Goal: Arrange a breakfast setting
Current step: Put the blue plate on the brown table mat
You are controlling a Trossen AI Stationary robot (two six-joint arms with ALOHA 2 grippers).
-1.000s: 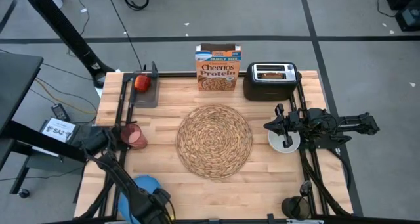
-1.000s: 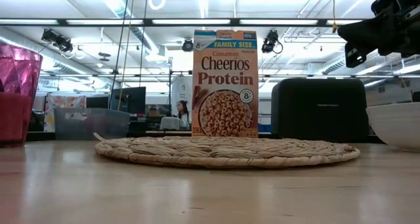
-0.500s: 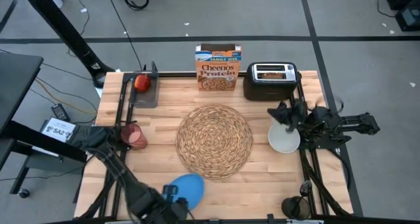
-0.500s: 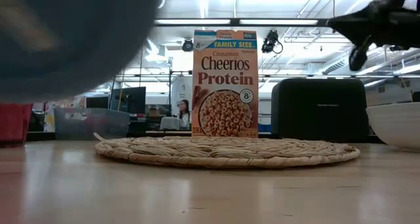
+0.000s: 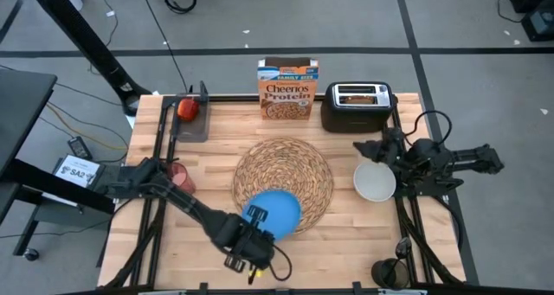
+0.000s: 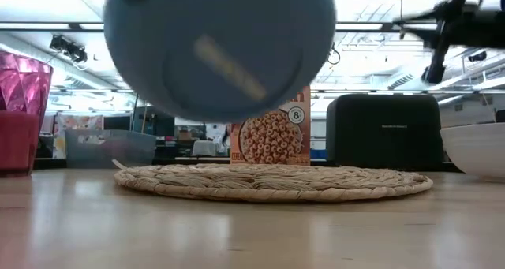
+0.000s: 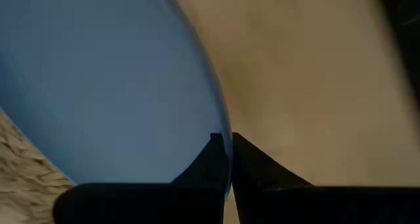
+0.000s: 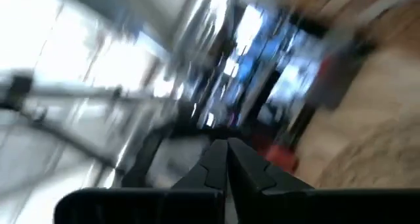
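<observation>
My left gripper (image 5: 256, 219) is shut on the blue plate (image 5: 277, 207), held above the near edge of the round woven placemat (image 5: 281, 161). The plate's underside fills the top middle of the low view (image 6: 221, 48). My right gripper (image 5: 362, 148) is shut and empty, above and just beyond the small white bowl (image 5: 375, 184), which stands on the table at the right. The pink cup (image 5: 179, 176) stands at the left, partly behind my left arm. The red apple (image 5: 187, 108) lies on a dark tray at the far left. The toast slice (image 5: 362, 93) sticks out of the toaster's slot. My left gripper pinches the plate's rim (image 7: 222, 129) between its two fingers, one on each face. The fingers come from the table's near left. The plate is lifted clear of table and mat. My right gripper holds nothing, clear of the bowl.
The orange Cheerios box (image 5: 287, 90) and the black toaster (image 5: 357, 107) stand at the far edge behind the mat. The dark tray (image 5: 192, 124) is at the far left. Bare wood lies near the front edge and to the mat's right (image 5: 346, 234).
My left gripper has carried the blue plate from the near left corner toward the right and far edge, up over the mat's near edge. My right gripper has risen from the bowl and gone a little toward the far edge.
</observation>
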